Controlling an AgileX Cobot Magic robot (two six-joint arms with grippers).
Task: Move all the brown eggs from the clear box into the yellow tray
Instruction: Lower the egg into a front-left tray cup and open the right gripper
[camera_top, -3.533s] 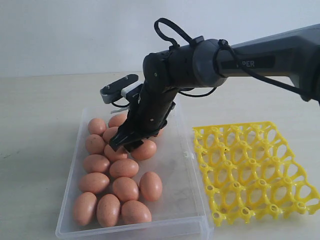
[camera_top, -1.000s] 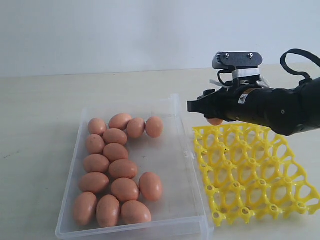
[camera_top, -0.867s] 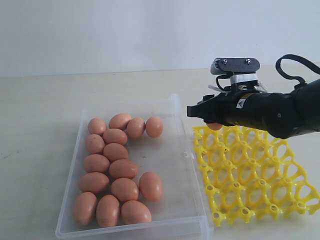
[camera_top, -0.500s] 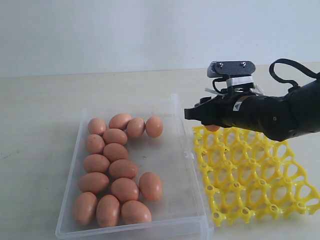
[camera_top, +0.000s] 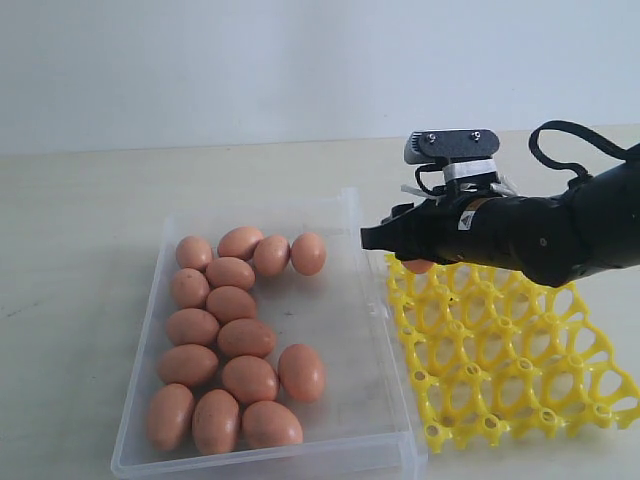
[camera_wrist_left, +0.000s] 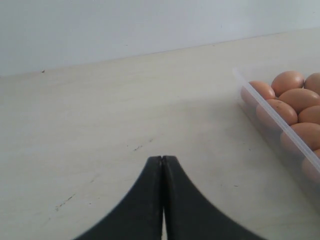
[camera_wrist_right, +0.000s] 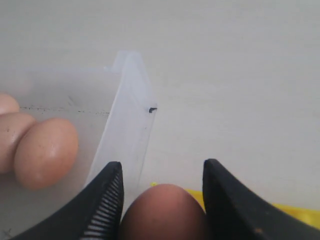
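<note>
Okay, left gripper (camera_wrist_left: 162, 161) sits well above the table (camera_top: 80, 250), its jaws pressed together with nothing between them, near one wall of the clear box (camera_top: 350, 310). Fifteen brown eggs (camera_top: 246, 338) lie in the box, packed along its left side from the near end to the far end, most of them touching. Much of the box's right half is bare floor.

Right gripper (camera_top: 385, 238) reaches in from the right, lying roughly level, and is clamped on the held egg (camera_wrist_right: 162, 212), one finger on each side. That egg hangs over the far-left corner of the yellow tray (camera_top: 500, 345), just right of the box wall; can't tell if it touches the tray. A small white sticker (camera_top: 463, 222) on the right arm is too small to read.
</note>
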